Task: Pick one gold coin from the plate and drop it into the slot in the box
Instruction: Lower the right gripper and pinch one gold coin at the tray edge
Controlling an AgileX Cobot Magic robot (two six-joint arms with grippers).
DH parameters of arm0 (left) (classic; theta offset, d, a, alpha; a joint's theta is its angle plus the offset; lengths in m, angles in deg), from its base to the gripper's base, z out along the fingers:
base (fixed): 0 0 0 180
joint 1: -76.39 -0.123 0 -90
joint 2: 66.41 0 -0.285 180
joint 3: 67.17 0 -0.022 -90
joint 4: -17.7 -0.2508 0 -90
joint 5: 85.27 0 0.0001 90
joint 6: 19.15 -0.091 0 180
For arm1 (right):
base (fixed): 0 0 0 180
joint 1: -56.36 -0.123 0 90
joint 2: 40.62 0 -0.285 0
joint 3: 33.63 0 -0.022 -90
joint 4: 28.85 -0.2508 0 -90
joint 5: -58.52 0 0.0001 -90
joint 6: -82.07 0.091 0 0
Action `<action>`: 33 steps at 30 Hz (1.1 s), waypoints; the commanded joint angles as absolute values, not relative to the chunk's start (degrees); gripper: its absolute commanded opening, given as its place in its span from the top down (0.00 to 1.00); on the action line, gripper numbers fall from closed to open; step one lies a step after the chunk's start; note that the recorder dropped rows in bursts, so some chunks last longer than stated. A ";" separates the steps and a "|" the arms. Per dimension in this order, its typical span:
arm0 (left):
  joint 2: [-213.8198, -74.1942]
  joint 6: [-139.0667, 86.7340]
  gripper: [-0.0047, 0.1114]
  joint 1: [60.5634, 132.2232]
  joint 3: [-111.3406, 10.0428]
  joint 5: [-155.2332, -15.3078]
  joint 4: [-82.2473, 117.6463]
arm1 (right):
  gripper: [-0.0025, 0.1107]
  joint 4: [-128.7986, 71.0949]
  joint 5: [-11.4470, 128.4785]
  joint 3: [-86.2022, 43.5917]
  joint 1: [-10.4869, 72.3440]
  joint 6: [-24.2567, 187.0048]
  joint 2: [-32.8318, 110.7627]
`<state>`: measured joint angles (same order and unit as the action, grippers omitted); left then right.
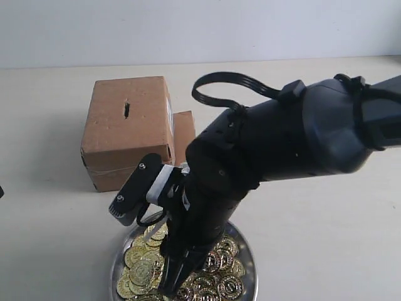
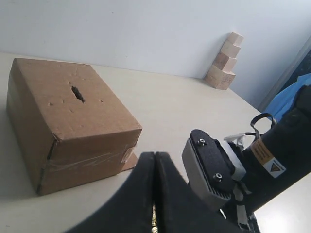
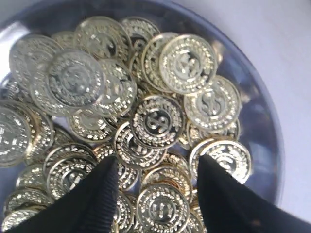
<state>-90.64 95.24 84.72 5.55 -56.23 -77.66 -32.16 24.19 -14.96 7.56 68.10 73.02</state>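
Now the right end effector (image 3: 156, 162) hangs partly open over round gold coins (image 3: 158, 121) that look light and slippery, in the round silver metal plate (image 1: 251, 263), bottom middle of the exterior view; pinching one's edges seems best.

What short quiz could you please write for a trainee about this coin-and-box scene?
1. True or false: the right gripper is open over the coins on the plate.
2. The slot is cut in which face of the box? A) top B) front C) underside
3. Fill in: the left gripper is ____ and holds nothing.

Key: 1 true; 2 A; 3 shut.
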 commanded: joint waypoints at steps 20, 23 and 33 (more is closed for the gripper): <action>-90.80 95.00 0.96 85.18 5.49 -56.43 -77.53 | 0.58 -48.18 21.08 -17.38 2.05 6.77 73.05; -90.80 95.00 0.96 85.18 5.49 -56.43 -77.53 | 0.59 -48.18 20.93 -17.38 2.05 5.24 73.05; -90.80 95.00 0.96 85.18 5.49 -56.43 -77.53 | 0.59 -46.65 20.61 -17.38 0.44 5.23 74.38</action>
